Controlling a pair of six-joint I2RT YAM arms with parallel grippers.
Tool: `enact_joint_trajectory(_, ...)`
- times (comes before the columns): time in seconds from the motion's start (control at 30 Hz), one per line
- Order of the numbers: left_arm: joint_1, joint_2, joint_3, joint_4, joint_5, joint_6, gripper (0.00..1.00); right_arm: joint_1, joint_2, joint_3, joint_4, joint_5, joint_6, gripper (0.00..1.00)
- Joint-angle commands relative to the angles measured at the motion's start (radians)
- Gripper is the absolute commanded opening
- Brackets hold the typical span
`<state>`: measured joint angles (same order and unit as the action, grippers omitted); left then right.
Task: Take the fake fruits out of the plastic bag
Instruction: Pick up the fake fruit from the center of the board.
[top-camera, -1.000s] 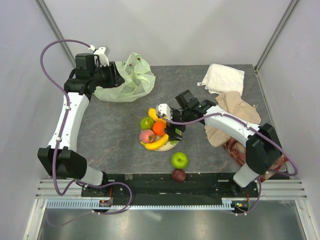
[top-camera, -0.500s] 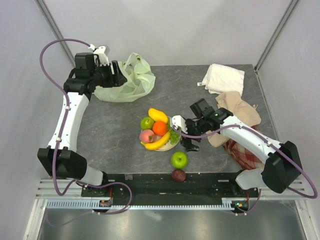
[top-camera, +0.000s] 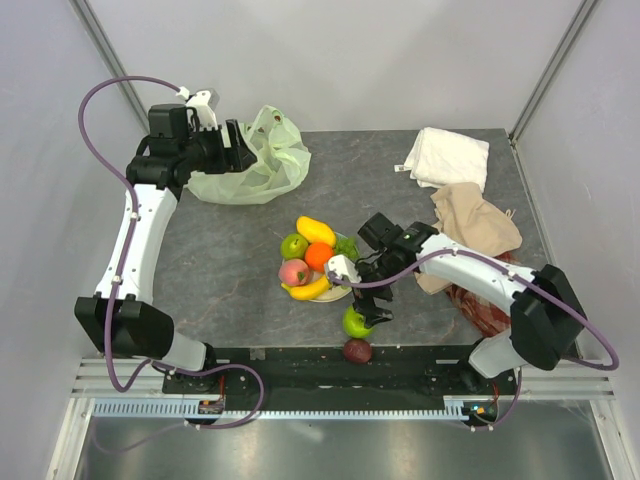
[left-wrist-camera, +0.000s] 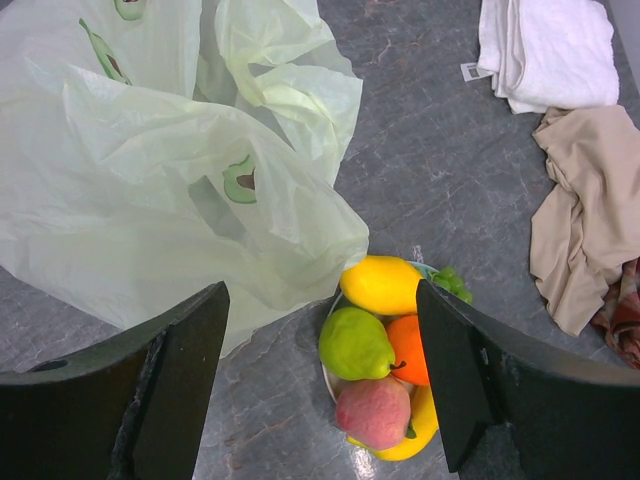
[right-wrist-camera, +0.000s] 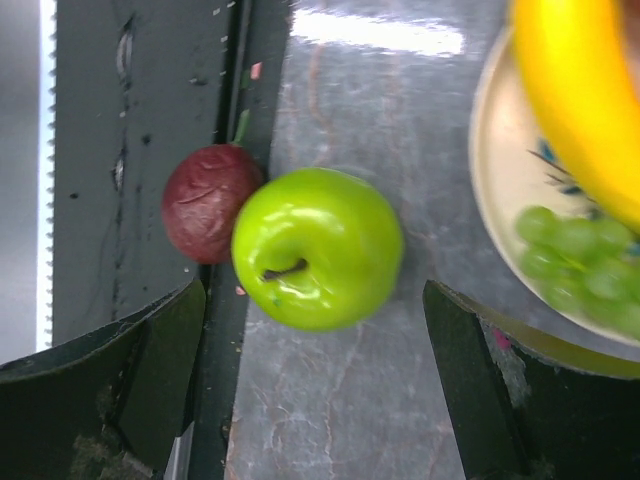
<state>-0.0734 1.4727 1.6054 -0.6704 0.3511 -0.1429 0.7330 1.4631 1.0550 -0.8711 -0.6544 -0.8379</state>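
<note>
Far-left back of the table: my left gripper (top-camera: 240, 150) hangs just beside the plastic bag (top-camera: 255, 160), fingers wide apart with nothing between them.
Plastic bag: pale green and crumpled, lying slumped on the table (top-camera: 220, 270); from my left wrist I cannot tell whether any fruit is inside.
Near edge, right of centre: my right gripper (top-camera: 368, 305) hovers over the loose green apple (top-camera: 355, 322), fingers spread, a gap on each side of it.
Loose green apple: on the table, stem toward the edge, touching the dark purple fruit (top-camera: 357, 350).
Dark purple fruit: on the black strip at the table's near edge.
Plate (right-wrist-camera: 500, 170): mid-table, well apart from the bag, holding the mango (top-camera: 316, 230), orange (top-camera: 319, 256), peach (top-camera: 294, 271), green pear (top-camera: 294, 245), banana (top-camera: 310, 290) and grapes (top-camera: 347, 247).
Far right: white towel (top-camera: 447, 156), beige cloth (top-camera: 470, 215), and a reddish plaid cloth (top-camera: 480, 305) partly under my right arm.
</note>
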Motion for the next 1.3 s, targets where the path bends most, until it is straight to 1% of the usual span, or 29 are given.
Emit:
enact_joint_trajectory(0.0, 0.006, -0.043, 0.002, 0.017, 0.034, 0.042, 0.83, 0.051, 0.048, 0.019, -0.045, -0.042, -0.069, 0.98)
enact_joint_trajectory(0.13, 0.006, -0.066, -0.016, 0.017, 0.035, 0.045, 0.83, 0.069, 0.071, -0.001, -0.003, -0.019, -0.058, 0.98)
enact_joint_trajectory(0.27, 0.009, -0.084, -0.027, 0.014, 0.037, 0.046, 0.83, 0.075, 0.065, -0.023, 0.093, 0.039, -0.027, 0.98)
enact_joint_trajectory(0.47, 0.017, -0.100, -0.036, 0.014, 0.046, 0.045, 0.83, 0.092, 0.074, -0.061, 0.106, 0.061, -0.078, 0.98)
enact_joint_trajectory(0.6, 0.023, -0.100, -0.033, 0.014, 0.046, 0.042, 0.83, 0.106, 0.088, -0.073, 0.104, 0.067, -0.079, 0.98)
enact_joint_trajectory(0.63, 0.024, -0.098, -0.033, 0.014, 0.049, 0.042, 0.83, 0.106, 0.089, -0.069, 0.107, 0.067, -0.073, 0.96)
enact_joint_trajectory(0.7, 0.027, -0.097, -0.033, 0.017, 0.049, 0.039, 0.83, 0.106, 0.094, -0.063, 0.119, 0.076, -0.063, 0.89)
enact_joint_trajectory(0.73, 0.027, -0.097, -0.035, 0.015, 0.052, 0.039, 0.83, 0.106, 0.097, -0.058, 0.122, 0.081, -0.058, 0.84)
enact_joint_trajectory(0.77, 0.029, -0.095, -0.035, 0.017, 0.054, 0.037, 0.83, 0.106, 0.098, -0.043, 0.124, 0.085, -0.049, 0.76)
enact_joint_trajectory(0.87, 0.030, -0.091, -0.033, 0.018, 0.057, 0.035, 0.83, 0.106, 0.089, 0.009, 0.126, 0.105, -0.020, 0.68)
enact_joint_trajectory(1.0, 0.030, -0.086, -0.030, 0.020, 0.063, 0.032, 0.83, 0.106, 0.074, 0.080, 0.144, 0.124, 0.005, 0.67)
enact_joint_trajectory(1.27, 0.034, -0.081, -0.027, 0.022, 0.063, 0.029, 0.83, 0.106, 0.134, 0.108, 0.240, 0.197, 0.017, 0.68)
